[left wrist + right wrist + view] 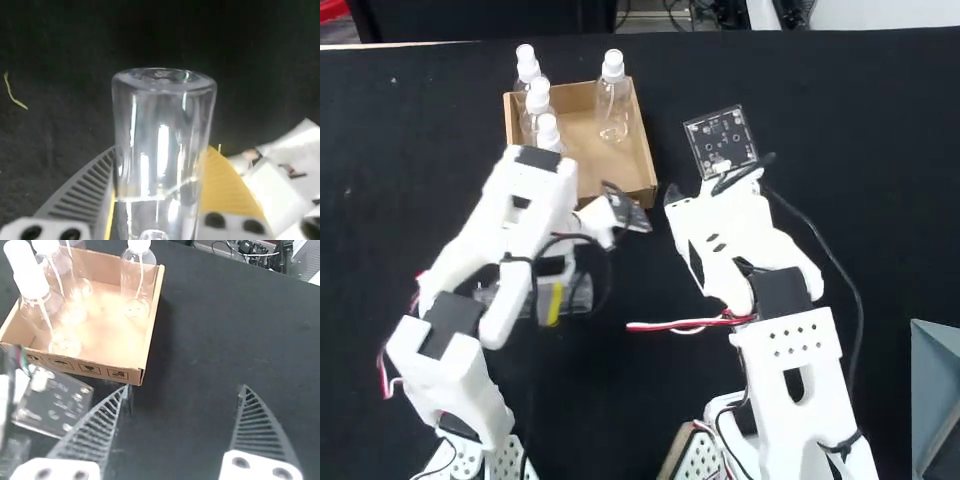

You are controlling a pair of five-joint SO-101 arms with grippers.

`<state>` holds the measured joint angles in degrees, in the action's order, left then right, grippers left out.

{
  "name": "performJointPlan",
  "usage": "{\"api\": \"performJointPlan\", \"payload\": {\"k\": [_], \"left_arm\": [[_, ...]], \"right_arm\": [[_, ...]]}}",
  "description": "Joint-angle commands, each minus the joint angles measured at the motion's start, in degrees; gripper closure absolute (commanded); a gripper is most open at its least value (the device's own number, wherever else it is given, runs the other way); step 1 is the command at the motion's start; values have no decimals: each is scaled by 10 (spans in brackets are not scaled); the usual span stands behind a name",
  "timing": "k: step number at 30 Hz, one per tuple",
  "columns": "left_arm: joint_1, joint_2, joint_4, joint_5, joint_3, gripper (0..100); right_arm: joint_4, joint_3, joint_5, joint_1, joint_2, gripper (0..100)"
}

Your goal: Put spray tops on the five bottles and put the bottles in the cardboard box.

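Four topped bottles (612,95) boxed, a fifth bottle (582,290) in our left tool (555,298).
From high we see the four upright in the cardboard box (645,150) on the bench (840,120). At the left wrist, its tool is clenched on the clear fifth bottle. At the right wrist, the right tool (185,390) is released, near the box.

No word or number can be read anywhere. The cardboard box (65,364) carries a few small dark pictograms (87,368) printed along its outer wall — too small to make out. A small circuit board (50,400) just beside that wall bears tiny pale markings — likewise illegible.
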<state>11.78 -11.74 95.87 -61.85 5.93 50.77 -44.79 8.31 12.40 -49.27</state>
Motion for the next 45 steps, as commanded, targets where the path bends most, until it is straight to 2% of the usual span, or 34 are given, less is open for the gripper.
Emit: {"api": "performJointPlan", "payload": {"k": [1, 5, 15, 20, 30, 38, 45], "left_arm": [[41, 43, -23, 64, -29, 784], [54, 43, -40, 97, -31, 762], [52, 43, -25, 100, -30, 757], [49, 42, -4, 101, -47, 677], [45, 43, 16, 105, -93, 674], [-7, 48, 21, 107, -107, 676], [-43, 133, 44, 108, -113, 676]], "right_arm": [[4, 37, 4, -14, -23, 723], [4, 37, 4, -14, -23, 723], [4, 37, 4, -14, -23, 723], [4, 36, 4, -14, -23, 723], [4, 36, 4, -14, -23, 723], [4, 30, 4, -13, -52, 723], [-1, 6, 4, -11, -97, 723]]}}
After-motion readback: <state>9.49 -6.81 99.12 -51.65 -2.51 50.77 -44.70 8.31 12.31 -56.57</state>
